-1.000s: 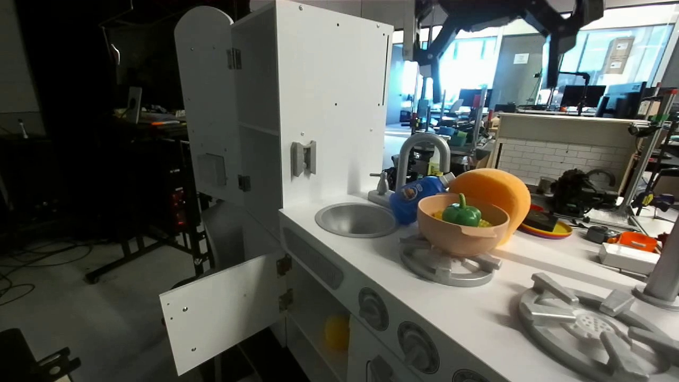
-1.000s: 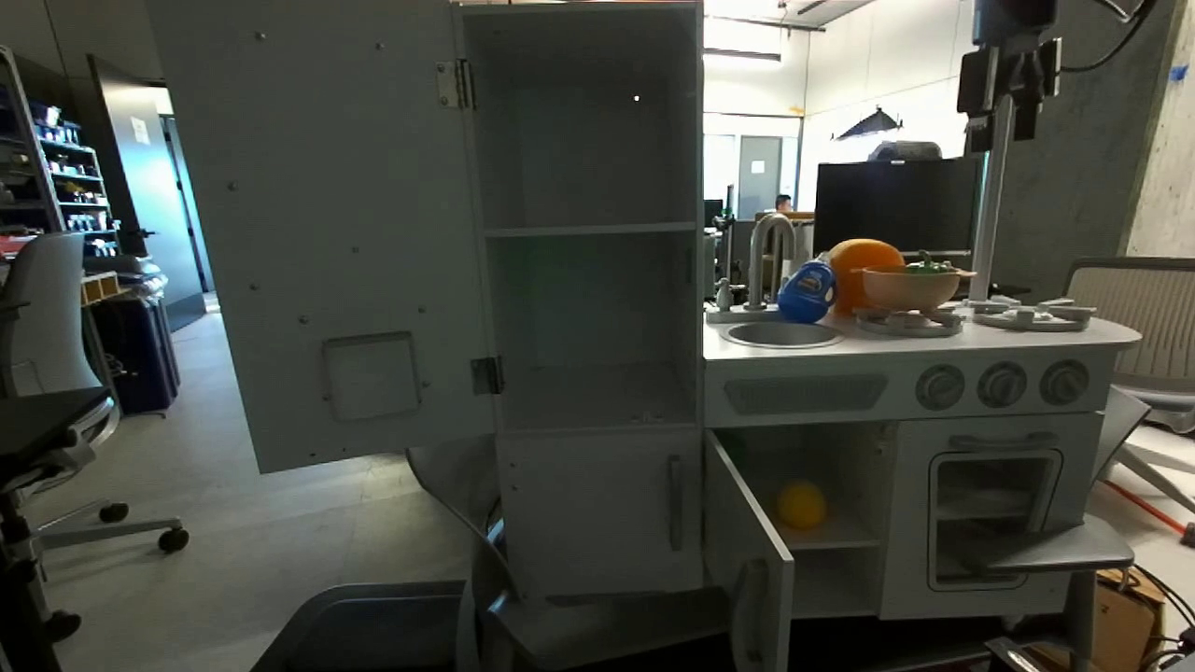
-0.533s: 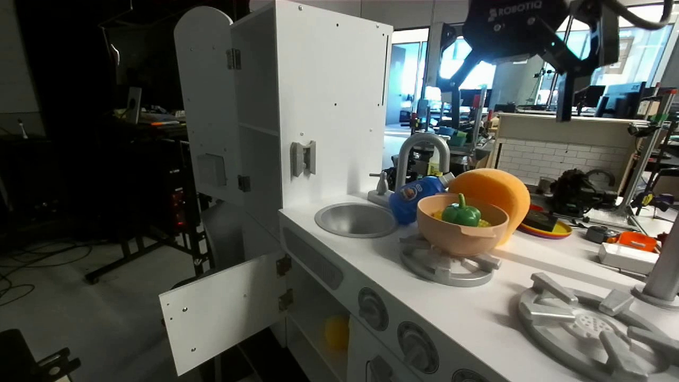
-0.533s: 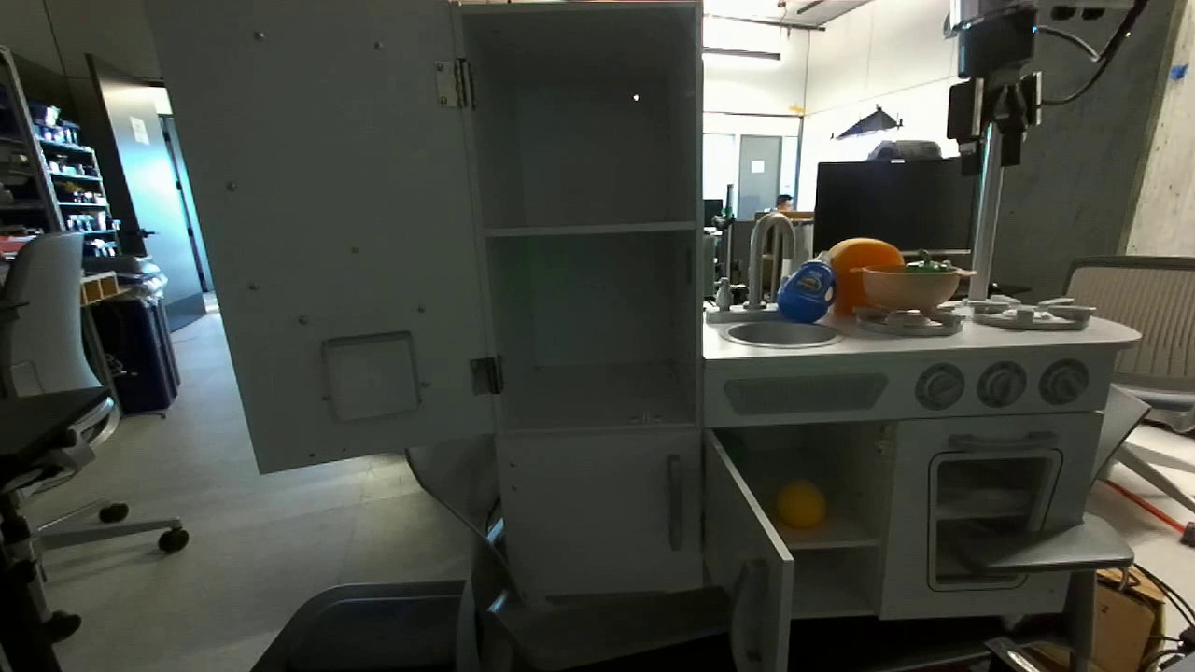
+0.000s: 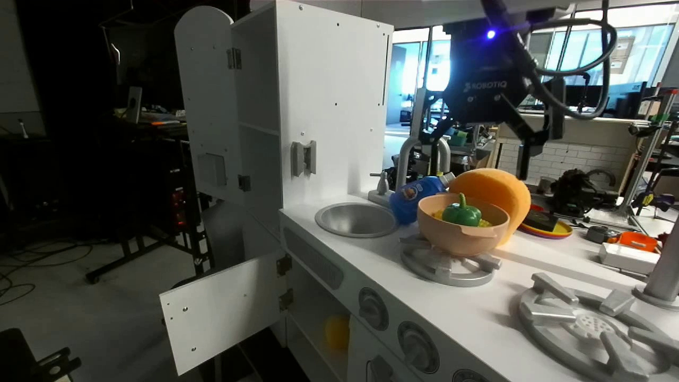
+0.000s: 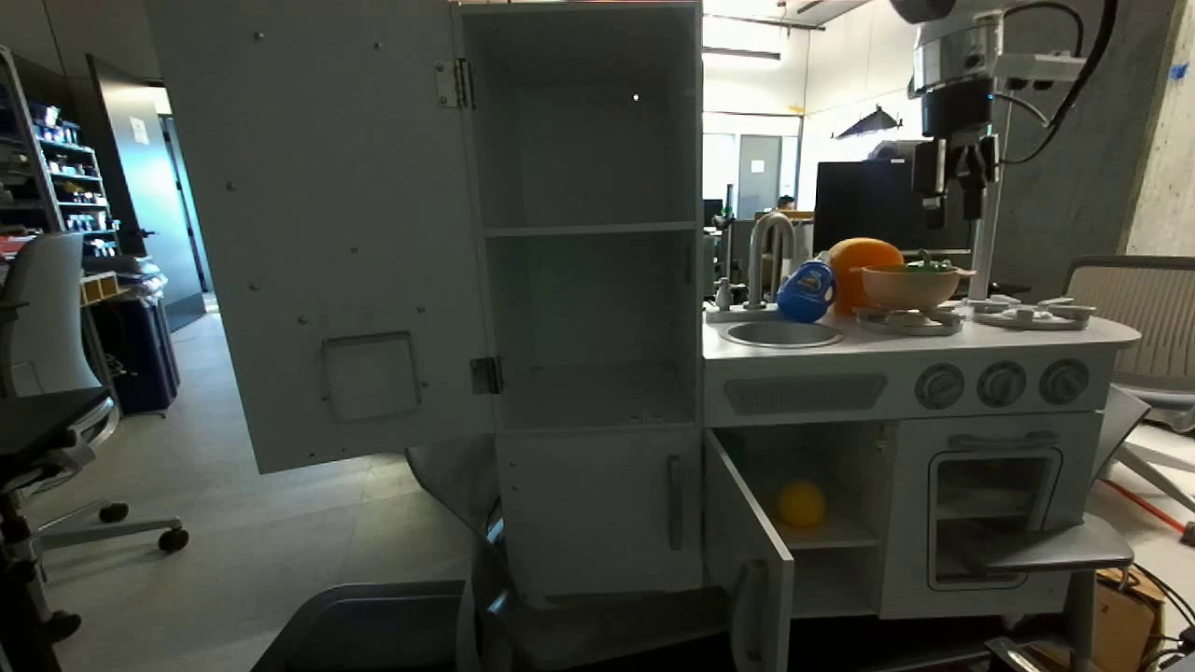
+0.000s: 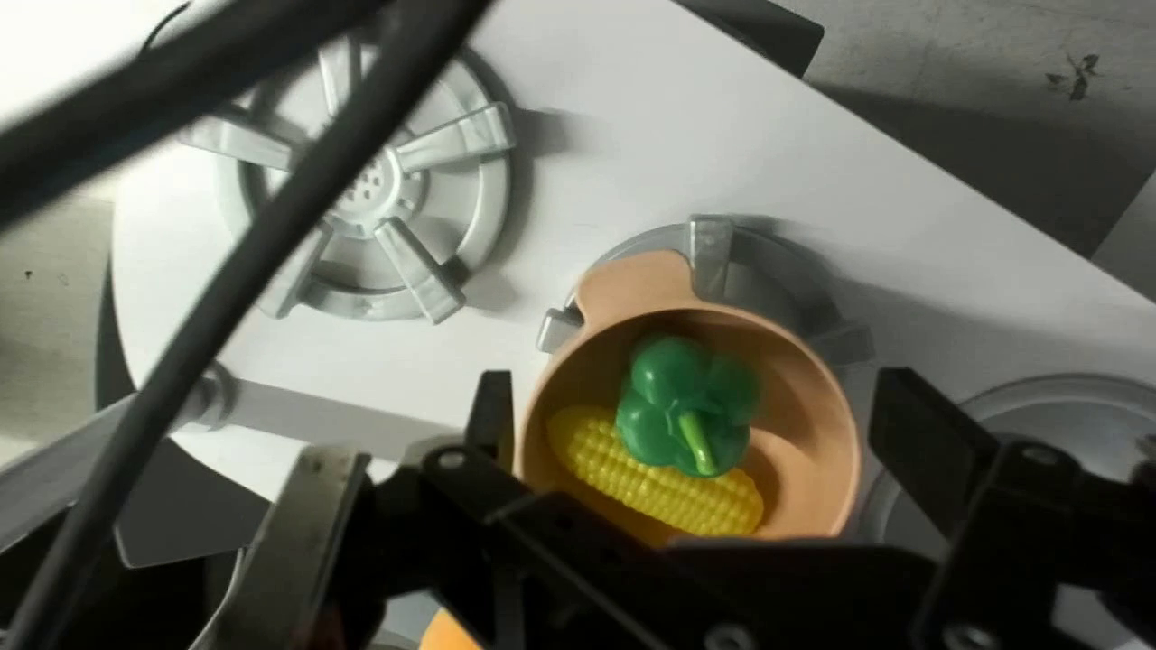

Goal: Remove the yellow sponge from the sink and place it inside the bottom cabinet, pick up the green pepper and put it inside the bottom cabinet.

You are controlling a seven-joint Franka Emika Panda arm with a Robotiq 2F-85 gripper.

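1. Pincer [image 5: 478, 164] hangs above the peach bowl [image 5: 451, 241] in an exterior view, jaws spread wide, holding nothing. Inside that bowl I can see the green pepper [image 5: 461, 215], stem up. The bowl sits on a burner [image 5: 451, 279] on the white table [image 5: 493, 310]; a big orange rounded thing [image 5: 496, 185] crowds in right behind, and a blue bottle [image 5: 411, 199] tilts just beside the sink [image 5: 353, 223].

2. Lower down, in an exterior view, the yellow sponge [image 6: 801, 505] rests inside the bottom cabinet [image 6: 845, 467], whose door [image 6: 734, 532] stands open. The tall cupboard [image 6: 588, 327] alongside is open too.

3. From the wrist view, the fingers [image 7: 930, 442] flank the bowl, with the pepper between and below them; it lies partly over some yellow corn [image 7: 650, 477]. Another burner [image 7: 462, 135] and a metal post [image 7: 43, 489] stand further along the table, and a black cable [image 7: 233, 298] cuts across that corner.
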